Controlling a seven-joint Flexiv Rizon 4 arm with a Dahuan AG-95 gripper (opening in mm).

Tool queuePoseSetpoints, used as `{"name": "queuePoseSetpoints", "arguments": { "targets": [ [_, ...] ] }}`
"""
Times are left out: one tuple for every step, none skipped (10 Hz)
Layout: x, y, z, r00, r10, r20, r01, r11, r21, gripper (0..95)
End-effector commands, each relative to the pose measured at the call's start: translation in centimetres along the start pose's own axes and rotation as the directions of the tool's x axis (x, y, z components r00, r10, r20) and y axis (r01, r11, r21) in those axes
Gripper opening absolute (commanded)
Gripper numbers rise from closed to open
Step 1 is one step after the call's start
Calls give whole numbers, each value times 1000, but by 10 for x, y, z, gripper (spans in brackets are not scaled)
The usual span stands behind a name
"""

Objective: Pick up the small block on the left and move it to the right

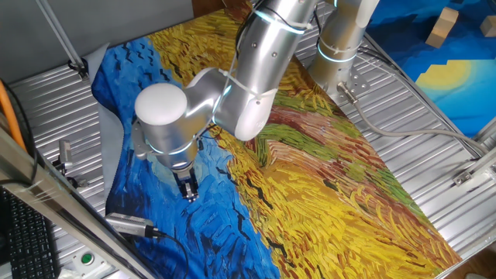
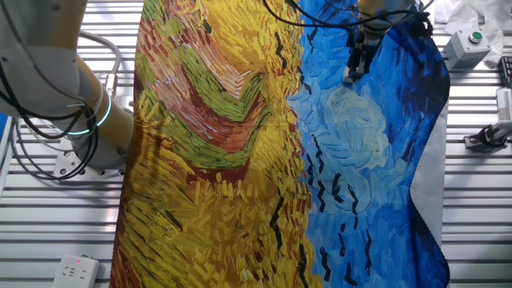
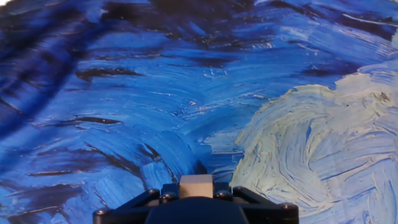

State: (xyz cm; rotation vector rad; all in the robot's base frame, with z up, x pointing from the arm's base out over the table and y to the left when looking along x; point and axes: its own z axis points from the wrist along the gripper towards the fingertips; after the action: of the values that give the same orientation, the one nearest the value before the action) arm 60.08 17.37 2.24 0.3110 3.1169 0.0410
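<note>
In the hand view the small block [image 3: 196, 186], a pale tan cube, sits clamped between my black fingers at the bottom edge, above the blue painted cloth. My gripper [image 1: 189, 191] hangs just over the blue part of the cloth at the left in one fixed view; in the other fixed view the gripper [image 2: 353, 72] is at the top right over the blue area. The block itself shows as a small light patch between the fingertips in the latter view, but is too small to make out in the former.
The painted cloth [image 1: 310, 178] covers the table, yellow toward the right, blue at the left. A large tan wooden block [image 1: 442, 28] stands far back right. A grey box with a green button [image 2: 468, 44] sits beside the cloth. A cylindrical metal part [image 1: 130, 225] lies near the front left.
</note>
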Motion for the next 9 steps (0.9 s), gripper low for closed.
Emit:
{"name": "queuePoseSetpoints", "arguments": {
  "targets": [
    [-1,0,1,1000,-2,4,2,1000,3,0],
    [-1,0,1,1000,-3,3,3,1000,2,0],
    [-1,0,1,1000,-6,4,6,1000,2,0],
    [-1,0,1,1000,-23,9,23,1000,1,380],
    [-1,0,1,1000,-26,13,26,1000,0,570],
    [-1,0,1,999,-32,23,32,999,0,570],
    [-1,0,1,999,-40,35,40,999,-2,760],
    [-1,0,1,998,-40,38,40,999,-3,760],
    [-1,0,1,998,-45,48,45,999,-4,950]
  ]
}}
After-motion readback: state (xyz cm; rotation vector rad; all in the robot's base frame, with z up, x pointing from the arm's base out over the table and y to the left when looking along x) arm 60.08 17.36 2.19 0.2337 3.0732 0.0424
